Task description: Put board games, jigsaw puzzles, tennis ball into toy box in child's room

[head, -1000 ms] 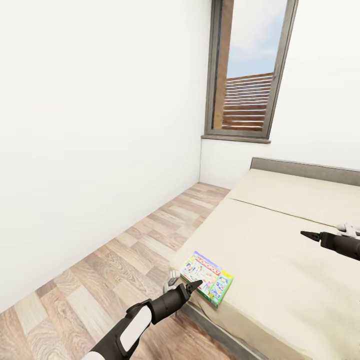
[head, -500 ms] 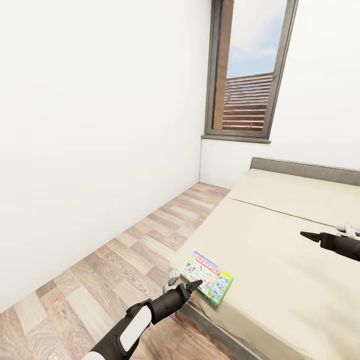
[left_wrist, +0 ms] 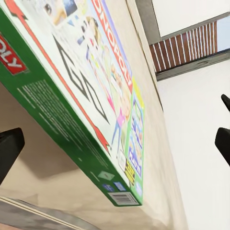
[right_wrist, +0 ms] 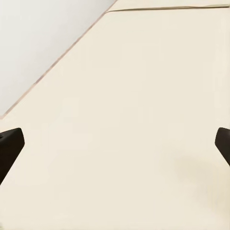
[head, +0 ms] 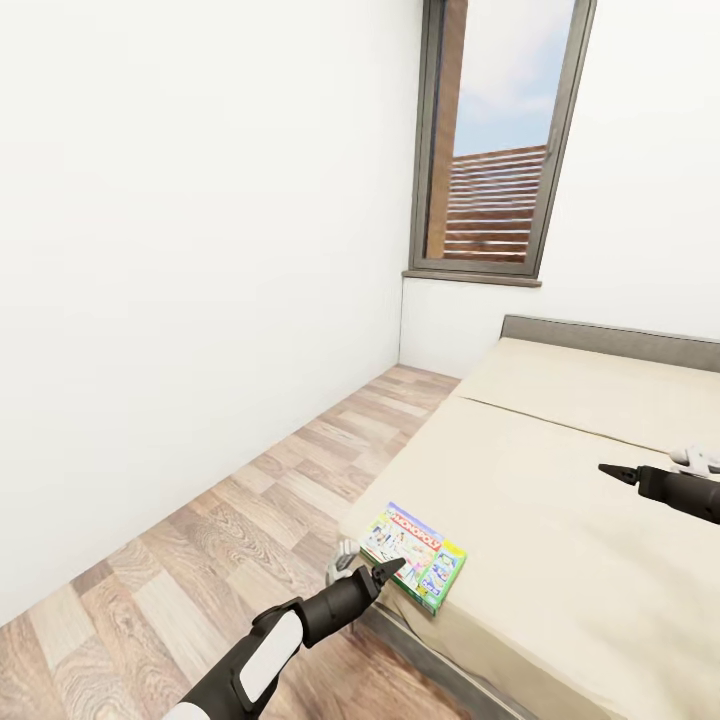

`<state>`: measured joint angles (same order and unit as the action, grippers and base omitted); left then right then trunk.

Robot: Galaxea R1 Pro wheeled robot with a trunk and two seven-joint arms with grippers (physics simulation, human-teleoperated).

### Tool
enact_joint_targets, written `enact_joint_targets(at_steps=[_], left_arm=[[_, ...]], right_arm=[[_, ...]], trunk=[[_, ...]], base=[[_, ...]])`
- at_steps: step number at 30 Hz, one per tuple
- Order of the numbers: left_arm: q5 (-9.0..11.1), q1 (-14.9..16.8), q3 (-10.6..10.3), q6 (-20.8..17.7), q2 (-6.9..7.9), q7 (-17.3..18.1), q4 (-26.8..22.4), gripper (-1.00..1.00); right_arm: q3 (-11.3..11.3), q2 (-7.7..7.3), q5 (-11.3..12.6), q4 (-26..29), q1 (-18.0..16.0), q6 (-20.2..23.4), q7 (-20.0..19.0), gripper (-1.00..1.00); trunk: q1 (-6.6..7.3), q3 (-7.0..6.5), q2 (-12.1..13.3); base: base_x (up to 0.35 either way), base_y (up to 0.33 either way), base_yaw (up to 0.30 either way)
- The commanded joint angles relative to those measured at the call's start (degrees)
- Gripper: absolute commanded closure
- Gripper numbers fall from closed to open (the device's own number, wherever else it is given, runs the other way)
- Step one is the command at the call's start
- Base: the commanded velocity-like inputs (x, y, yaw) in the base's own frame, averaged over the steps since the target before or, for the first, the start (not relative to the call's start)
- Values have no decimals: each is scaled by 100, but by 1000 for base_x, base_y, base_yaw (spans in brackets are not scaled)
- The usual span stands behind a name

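Note:
A pale green-white Monopoly board game [head: 413,555] lies flat at the near corner of the bed [head: 560,470]. My left gripper [head: 388,571] is at the box's near edge. In the left wrist view the box's green side [left_wrist: 72,134] lies close in front, between the two widely spread black fingers [left_wrist: 9,148], and the gripper [left_wrist: 117,139] is open. My right gripper [head: 608,470] hovers over the bare beige sheet farther right. It is open [right_wrist: 116,143] with nothing between its fingers. The table and the toy box are out of view.
The bed has a grey headboard [head: 610,340] against the far wall under a tall window [head: 495,140]. A strip of wood plank floor [head: 200,560] runs between the bed and the white wall [head: 180,280] on the left.
My right gripper has drifted very slightly lower. The left arm and the board game have not moved.

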<state>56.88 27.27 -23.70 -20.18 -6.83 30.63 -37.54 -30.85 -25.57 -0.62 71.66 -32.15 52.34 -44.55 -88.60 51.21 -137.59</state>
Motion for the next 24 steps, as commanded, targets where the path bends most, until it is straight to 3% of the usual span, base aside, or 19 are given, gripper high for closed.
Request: enact_joint_targets(at_steps=[1,24], left_arm=[[60,5,-3,-47,2,13,1,-100],[60,0,29,-41,25,54,9,-100]], right_arm=[[-9,2,-8,3,-5,38,-27,-100],[-9,8,-8,14,-2,38,-27,-100]], trunk=[[1,6,-3],[1,6,-3]], base=[[0,0,0],[0,0,-23]])
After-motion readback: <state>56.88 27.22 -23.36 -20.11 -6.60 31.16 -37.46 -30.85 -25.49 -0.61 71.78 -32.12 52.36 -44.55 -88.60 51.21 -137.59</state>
